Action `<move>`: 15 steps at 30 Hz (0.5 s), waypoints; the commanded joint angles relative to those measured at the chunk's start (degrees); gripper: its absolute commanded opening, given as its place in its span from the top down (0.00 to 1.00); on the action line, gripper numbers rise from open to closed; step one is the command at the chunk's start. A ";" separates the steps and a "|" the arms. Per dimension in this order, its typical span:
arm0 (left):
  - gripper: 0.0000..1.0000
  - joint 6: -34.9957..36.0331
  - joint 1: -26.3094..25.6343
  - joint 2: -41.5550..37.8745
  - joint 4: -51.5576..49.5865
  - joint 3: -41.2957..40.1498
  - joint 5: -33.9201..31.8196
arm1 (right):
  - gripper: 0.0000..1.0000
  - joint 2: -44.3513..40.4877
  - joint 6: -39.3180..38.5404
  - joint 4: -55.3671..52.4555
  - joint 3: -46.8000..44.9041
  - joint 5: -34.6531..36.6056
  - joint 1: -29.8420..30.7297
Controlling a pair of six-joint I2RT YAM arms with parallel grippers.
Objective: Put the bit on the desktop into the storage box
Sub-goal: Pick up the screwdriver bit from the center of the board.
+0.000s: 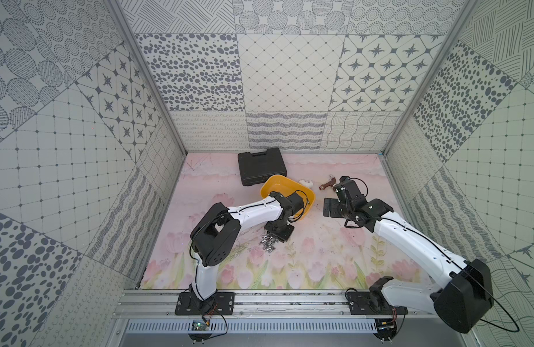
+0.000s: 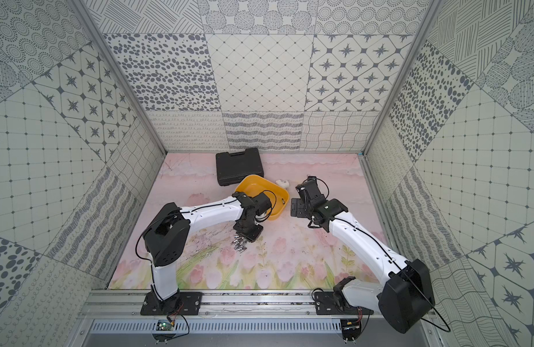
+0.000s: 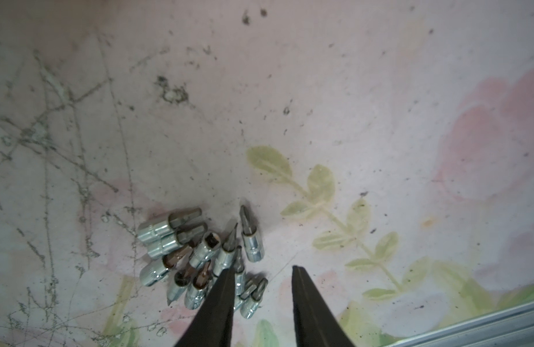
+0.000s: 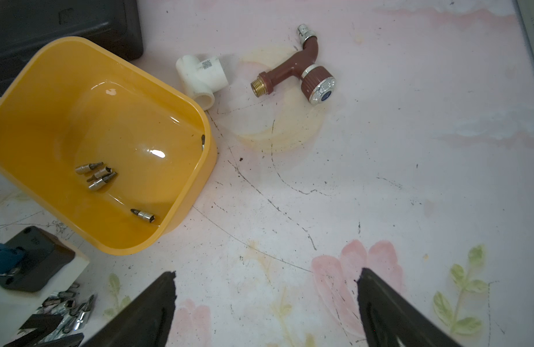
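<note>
Bits [image 1: 267,241] heaped mid-frame on worktop in a top view, just below yellow storage box [image 1: 282,184], w/ left end effector [image 3: 262,268] directly over heap edge, jaws part-open, nothing clamped, nearest bits' long axes roughly crosswise to closing line; right end effector [image 4: 265,273] wide open, empty, farther off.

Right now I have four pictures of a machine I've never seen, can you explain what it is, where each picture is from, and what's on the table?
These are two robot arms bolted to a rail, each ending in a two-fingered gripper. Two pictures look down from overhead; two come from cameras on the wrists. On the flowered table lie a pile of small metal bits, a yellow storage box with a few bits inside, a black tool case, a white pipe fitting and a brown tap. The left gripper hangs at the pile's edge, jaws apart, gripping nothing that I can see. The right gripper is open and empty, beside the box.
</note>
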 commanded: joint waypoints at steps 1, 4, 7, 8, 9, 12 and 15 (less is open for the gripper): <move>0.64 0.12 -0.28 1.08 0.11 0.89 0.40 | 0.03 0.43 0.52 1.45 1.32 -0.21 -0.16; 0.65 0.21 -0.22 1.41 0.11 0.91 0.39 | 0.03 0.52 0.59 1.45 1.21 -0.30 -0.20; 0.65 0.21 -0.23 1.69 0.12 0.93 0.16 | 0.03 0.56 0.68 1.45 1.11 -0.38 -0.16; 0.65 0.34 -0.27 1.72 0.17 0.86 0.08 | 0.03 0.56 0.68 1.49 1.12 -0.38 -0.16; 0.65 0.30 -0.24 1.88 0.14 0.86 -0.09 | 0.03 0.56 0.68 1.47 0.99 -0.38 -0.16; 0.66 0.38 -0.23 2.32 0.03 1.04 -0.28 | 0.03 0.61 0.68 1.46 1.03 -0.33 -0.17; 0.66 0.39 -0.23 2.75 0.16 1.17 -0.32 | 0.03 0.56 0.68 1.48 0.91 -0.30 -0.22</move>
